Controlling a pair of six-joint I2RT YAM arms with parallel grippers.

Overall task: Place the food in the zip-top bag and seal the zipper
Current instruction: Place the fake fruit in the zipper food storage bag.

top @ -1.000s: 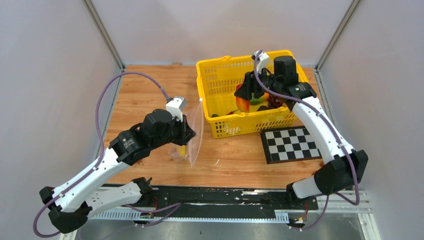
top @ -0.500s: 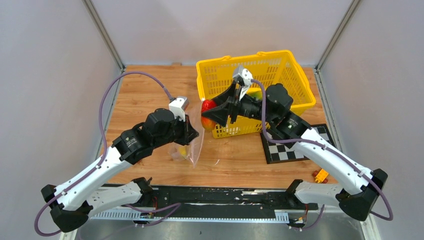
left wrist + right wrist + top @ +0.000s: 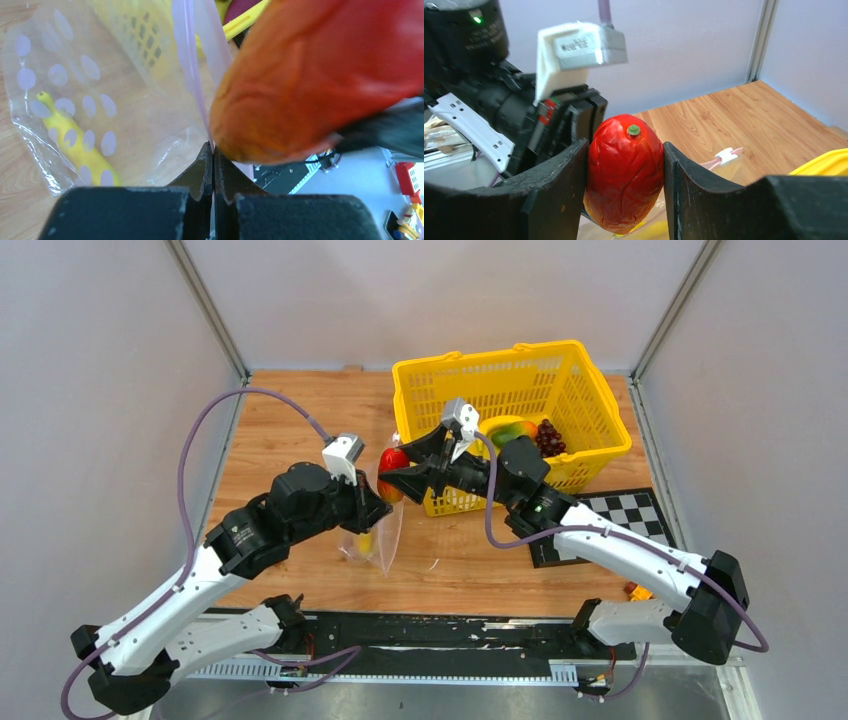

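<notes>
The clear zip-top bag (image 3: 388,532) with pale dots hangs upright on the table, a yellow banana (image 3: 75,147) inside it. My left gripper (image 3: 213,150) is shut on the bag's mouth edge, pinching the pink zipper (image 3: 187,60). My right gripper (image 3: 625,145) is shut on a red toy fruit (image 3: 625,175) and holds it right at the bag's mouth, beside the left gripper (image 3: 372,502). The fruit (image 3: 320,75) fills the left wrist view close to the jaws. The zipper's white tab (image 3: 725,155) lies behind the fruit.
The yellow mesh basket (image 3: 500,365) stands at the back right with a green-orange fruit (image 3: 510,430) and dark grapes (image 3: 550,438) in it. A checkerboard card (image 3: 612,512) lies in front of the basket. An orange toy (image 3: 640,591) sits near the right arm's base.
My right arm has lifted the red fruit out of the basket and carried it left to the bag's mouth. The left arm kept its hold on the bag, shifting slightly.
</notes>
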